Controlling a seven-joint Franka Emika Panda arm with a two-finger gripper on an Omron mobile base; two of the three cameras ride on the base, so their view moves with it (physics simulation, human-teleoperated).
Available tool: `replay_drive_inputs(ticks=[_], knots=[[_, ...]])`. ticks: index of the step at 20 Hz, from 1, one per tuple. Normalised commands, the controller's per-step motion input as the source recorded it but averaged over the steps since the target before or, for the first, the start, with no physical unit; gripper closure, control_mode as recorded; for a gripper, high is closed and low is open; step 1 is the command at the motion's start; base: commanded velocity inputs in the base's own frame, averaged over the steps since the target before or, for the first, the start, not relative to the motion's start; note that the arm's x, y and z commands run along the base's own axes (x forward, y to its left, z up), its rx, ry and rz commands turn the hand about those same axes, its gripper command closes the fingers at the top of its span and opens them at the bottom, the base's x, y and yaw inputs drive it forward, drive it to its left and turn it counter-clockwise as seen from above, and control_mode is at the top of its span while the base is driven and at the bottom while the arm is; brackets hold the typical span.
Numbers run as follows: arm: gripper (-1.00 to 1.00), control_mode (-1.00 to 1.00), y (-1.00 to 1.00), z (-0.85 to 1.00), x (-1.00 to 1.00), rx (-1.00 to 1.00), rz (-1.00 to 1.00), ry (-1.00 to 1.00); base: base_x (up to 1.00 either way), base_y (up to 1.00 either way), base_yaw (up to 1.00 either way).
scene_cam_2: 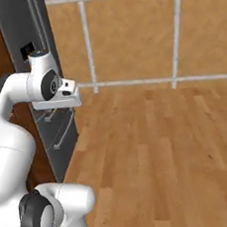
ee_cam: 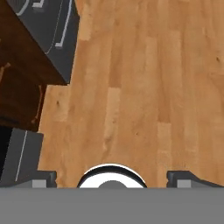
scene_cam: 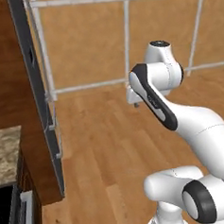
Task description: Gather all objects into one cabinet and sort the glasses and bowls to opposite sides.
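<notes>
The gripper hangs wide open and empty over bare wood floor; no cup or bowl beneath it, so sorting looks unstarted.

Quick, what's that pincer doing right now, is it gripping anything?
Pincer: open wide, holding nothing; it points down at the bare wooden floor.
</notes>
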Motion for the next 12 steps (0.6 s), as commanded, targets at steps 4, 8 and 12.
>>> replay_drive_inputs(ticks=[4, 8, 12], knots=[[-1.0, 1.0, 0.0, 0.0, 0.0, 0.0, 0.0, 0.0, 0.0, -0.02, -0.73], [-1.0, 1.0, 0.0, 0.0, 0.0, 0.0, 0.0, 0.0, 0.0, -0.01, -0.71], [-1.0, 1.0, 0.0, 0.0, 0.0, 0.0, 0.0, 0.0, 0.0, 0.0, -0.56]])
